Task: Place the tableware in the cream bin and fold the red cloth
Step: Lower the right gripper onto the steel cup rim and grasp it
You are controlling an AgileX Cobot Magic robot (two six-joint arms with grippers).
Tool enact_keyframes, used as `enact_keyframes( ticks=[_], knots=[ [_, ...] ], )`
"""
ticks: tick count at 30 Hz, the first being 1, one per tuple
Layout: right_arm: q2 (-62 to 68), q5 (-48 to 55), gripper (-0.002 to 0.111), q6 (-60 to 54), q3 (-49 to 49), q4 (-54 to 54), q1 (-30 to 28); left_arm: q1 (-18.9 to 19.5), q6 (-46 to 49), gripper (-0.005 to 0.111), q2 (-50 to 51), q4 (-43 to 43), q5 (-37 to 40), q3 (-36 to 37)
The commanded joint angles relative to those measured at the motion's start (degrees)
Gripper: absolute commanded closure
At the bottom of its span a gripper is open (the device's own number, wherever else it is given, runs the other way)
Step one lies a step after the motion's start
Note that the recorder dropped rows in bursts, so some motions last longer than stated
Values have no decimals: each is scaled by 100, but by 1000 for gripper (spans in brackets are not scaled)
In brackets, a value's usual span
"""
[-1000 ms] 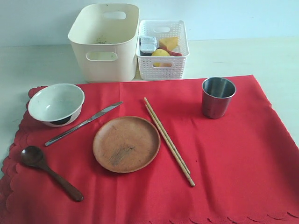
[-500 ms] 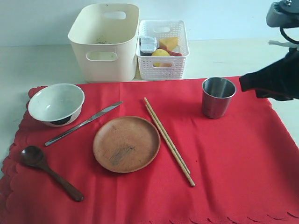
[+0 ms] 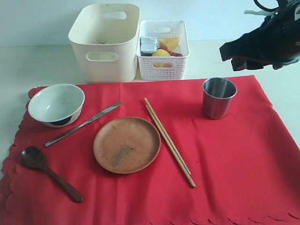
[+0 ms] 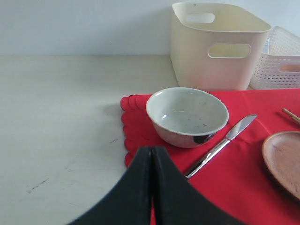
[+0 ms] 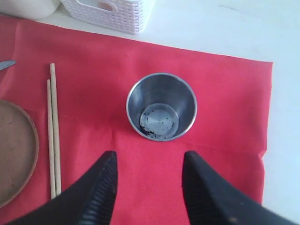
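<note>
— Six tableware pieces [image 3: 126, 144] sit on the red cloth [image 3: 234, 154], none in the cream bin [image 3: 105, 42]. Which first?
— Probably the steel cup [image 5: 161, 107]: the right gripper [image 5: 149, 157] hovers above it, jaws apart, and needs to descend and clamp. The left gripper [image 4: 151, 150] is closed.

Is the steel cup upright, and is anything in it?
Upright and empty. The steel cup stands on its base on the red cloth, mouth up; the right wrist view shows its bottom, bare but for specks.
</note>
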Motion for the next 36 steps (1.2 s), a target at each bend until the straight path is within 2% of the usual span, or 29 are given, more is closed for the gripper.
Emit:
enact_keyframes(
  ticks=[1, 11, 15, 18, 36],
  knots=[
    [202, -16, 61, -52, -249, -35, -37, -35, -23, 105, -26, 17, -66, -15],
    [1422, 98, 48, -52, -957, -184, -125, -35, -23, 105, -26, 17, -66, -15],
    [1688, 108, 48, -65, -1042, 15, -521, -35, -23, 105, -26, 17, -66, -15],
    [1939, 75, 48, -560, -1042, 516, -823, -35, -23, 105, -26, 17, -66, -15],
    [3001, -484, 48, -477, -1042, 504, -902, -35, -23, 105, -26, 17, -66, -15]
  ],
)
